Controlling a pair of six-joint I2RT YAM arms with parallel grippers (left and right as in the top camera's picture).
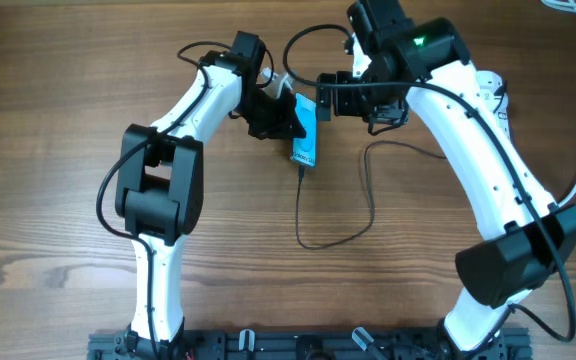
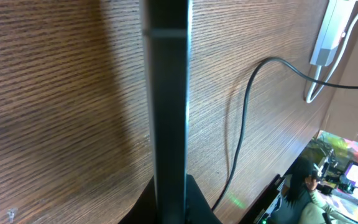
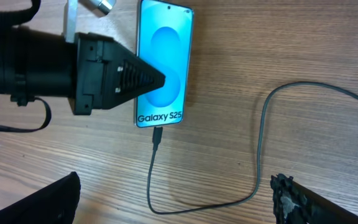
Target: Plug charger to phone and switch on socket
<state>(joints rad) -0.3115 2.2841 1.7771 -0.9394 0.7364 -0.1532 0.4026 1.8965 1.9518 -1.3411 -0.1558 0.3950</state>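
**A:** Why is the left gripper lying across the phone?

**B:** Judged: to grip the phone and hold it up. Its wedge finger covers the phone's left long edge, tip on the screen, so the phone cannot slide while its port end is worked. Only that finger shows. From the left wrist the phone is a dark edge-on bar, pinched in the jaws.

**A:** Right gripper?

**B:** It hovers high beside the phone's far end, on the right-arm side. Its fingers are spread wide with nothing between them.

**A:** Phone orientation?

**B:** Screen up, held above the table in the left gripper. The long axis runs from the robot base to the far side, slightly skewed. The white text strip and port end point toward the base.

**A:** Charger?

**B:** The connector tip touches the middle of the phone's bottom edge, in line with the long axis. It looks seated, but the depth is not verifiable. The cable leaves the phone toward the base, then loops round on the right-arm side.

**A:** Socket?

**B:** Well apart from the phone, on its right-arm side, and seen from the left wrist and partly from overhead. The switch is not visible. Judgement: plugging looks near done and switching is not yet done. The empty right gripper is free for that.
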